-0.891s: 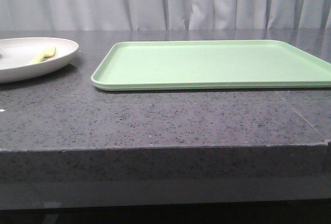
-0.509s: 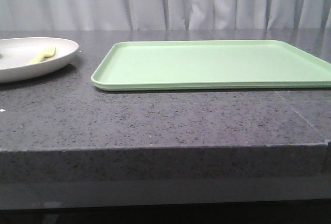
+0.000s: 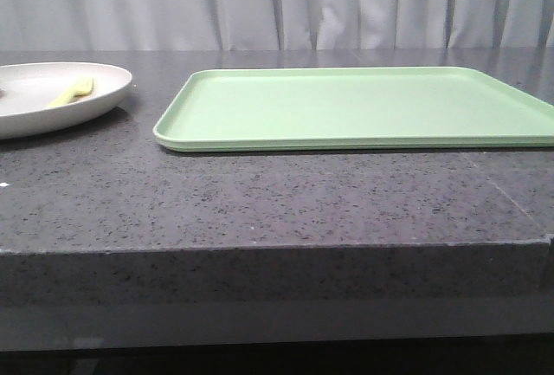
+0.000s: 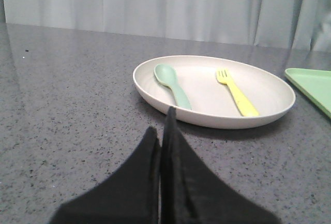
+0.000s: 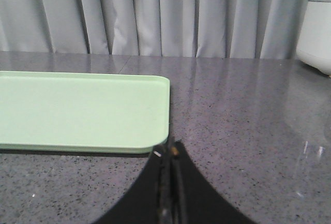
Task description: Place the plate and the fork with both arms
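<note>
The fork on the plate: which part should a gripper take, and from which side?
Probably the fork by its handle end, from above. It lies flat inside the plate, tines toward the curtain, handle resting near the rim nearest the left gripper, and apart from the spoon. The raised rim seems to block a low sideways approach.

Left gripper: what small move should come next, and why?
Probably open the left gripper and ease toward the plate. Its jaws are shut, just short of the near rim, and the plate, with the fork and spoon, sits off the tray.
</note>
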